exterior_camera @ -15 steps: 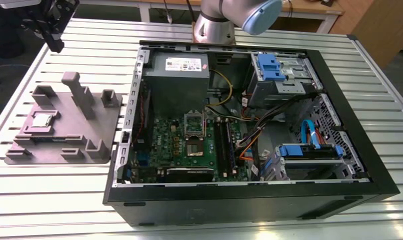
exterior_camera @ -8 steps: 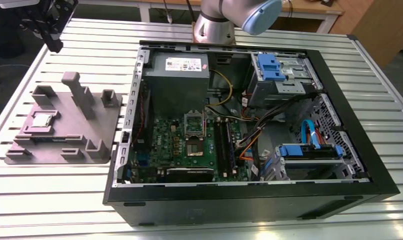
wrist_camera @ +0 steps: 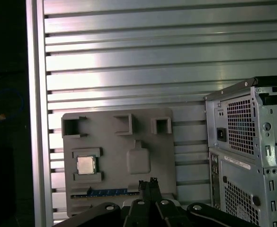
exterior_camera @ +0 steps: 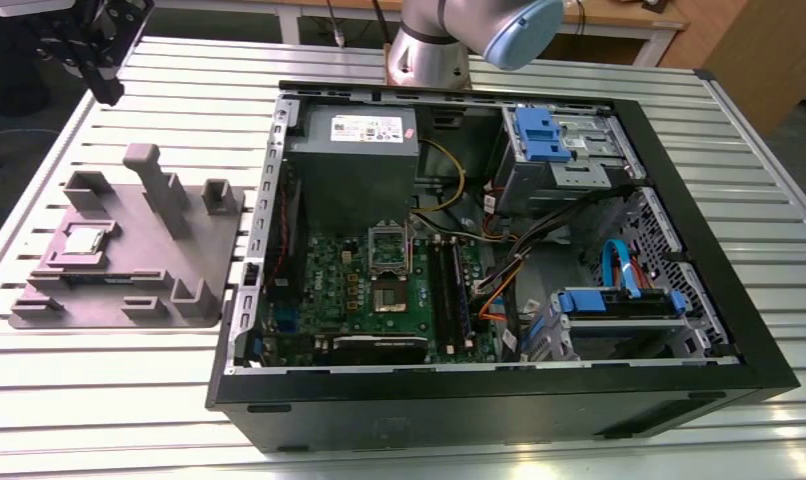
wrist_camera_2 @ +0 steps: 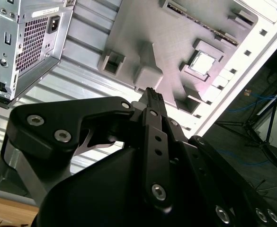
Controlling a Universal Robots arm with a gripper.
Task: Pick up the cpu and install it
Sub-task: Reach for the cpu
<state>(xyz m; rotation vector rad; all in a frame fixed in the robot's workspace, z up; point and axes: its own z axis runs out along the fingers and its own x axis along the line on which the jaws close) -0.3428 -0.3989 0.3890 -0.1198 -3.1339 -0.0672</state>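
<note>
Grey holder plate (exterior_camera: 176, 285) lies on the slatted metal table (exterior_camera: 110, 400). It carries several raised pockets and one upright post (exterior_camera: 156, 185). One square recess of the holder holds the cpu (wrist_camera: 86, 165). A long thin strip (wrist_camera: 102, 192) sits in a slot at right angles to the holder edge nearest the cpu; its kind cannot be told. The other pockets seen on the holder hold nothing.

The cpu lies flat in its recess, silvery metal top upward and pale rim showing all round. It is square, so no long axis can be stated; its sides run parallel to the holder's edges. Nothing touches it.

The open computer case (exterior_camera: 723, 360) stands just beside the holder, on the exterior view's right of it. Inside the case are a grey power supply box (exterior_camera: 356, 150) in the corner nearest the holder's post, a green motherboard (exterior_camera: 336, 270) with a silver socket frame (exterior_camera: 387, 250), drive cages with blue latches (exterior_camera: 543, 135) on the side away from the holder, and bundled cables (exterior_camera: 510, 265).

The gripper (wrist_camera: 147, 181) hangs above the holder, clear of it and apart from the cpu. In both wrist views its black fingers (wrist_camera_2: 152, 97) are drawn together at the tips with nothing between them.
</note>
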